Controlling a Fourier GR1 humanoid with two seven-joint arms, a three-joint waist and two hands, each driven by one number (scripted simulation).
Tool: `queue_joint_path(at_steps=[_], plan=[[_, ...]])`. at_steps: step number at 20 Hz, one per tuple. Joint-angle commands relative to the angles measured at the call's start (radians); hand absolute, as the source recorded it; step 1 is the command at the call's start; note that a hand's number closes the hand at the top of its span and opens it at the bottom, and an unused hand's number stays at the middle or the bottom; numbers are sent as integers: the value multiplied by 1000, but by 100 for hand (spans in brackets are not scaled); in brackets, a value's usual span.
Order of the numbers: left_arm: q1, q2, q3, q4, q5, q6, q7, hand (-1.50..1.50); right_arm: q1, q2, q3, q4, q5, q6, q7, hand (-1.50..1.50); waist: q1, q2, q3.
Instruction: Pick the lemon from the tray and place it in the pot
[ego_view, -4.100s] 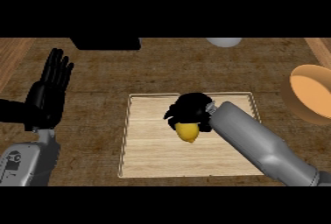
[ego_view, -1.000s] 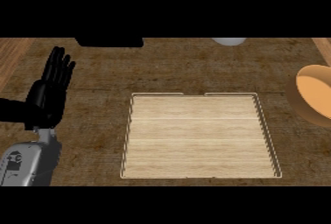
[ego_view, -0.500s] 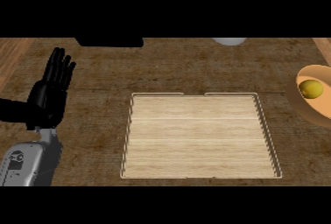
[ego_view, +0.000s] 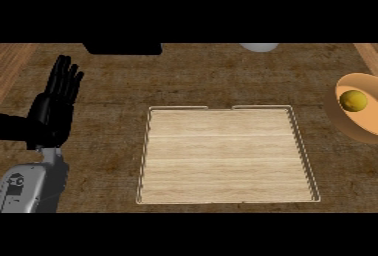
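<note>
The yellow lemon (ego_view: 354, 100) lies inside the orange pot (ego_view: 347, 120) at the right edge of the head view. The light wooden tray (ego_view: 221, 155) sits in the middle of the counter with nothing on it. My left hand (ego_view: 53, 107) rests open at the left, fingers straight and pointing up, well apart from the tray. The right hand does not show in this view.
A black object (ego_view: 122, 48) stands at the back left of the dark wooden counter. A pale grey round object (ego_view: 259, 47) peeks in at the back centre. The counter's lighter wooden edges run along the far left and far right.
The right hand, which held the lemon over the tray, has left the view. The lemon now lies in the pot. The left hand has not moved.
</note>
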Motion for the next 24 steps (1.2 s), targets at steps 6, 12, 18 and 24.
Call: queue_joint_path(at_steps=[6, 12, 18, 24], plan=[[7, -13, -22, -55, -19, 17, 45, 0, 0, -136, -164, 131, -178, 84, 12, -150, 6, 3, 1], [-23, 4, 4, 2, -9, -5, 18, 0, 81, -231, -247, 220, -259, 162, -93, -150, 6, 9, 3], [4, -20, -21, -32, -22, 1, 2, 0, 117, -338, -288, 267, -295, 205, -97, -150, 19, 14, 6], [41, -11, -13, -52, -2, -27, -2, 0, 201, -386, -309, 291, -316, 270, -143, -150, 27, 13, 8]])
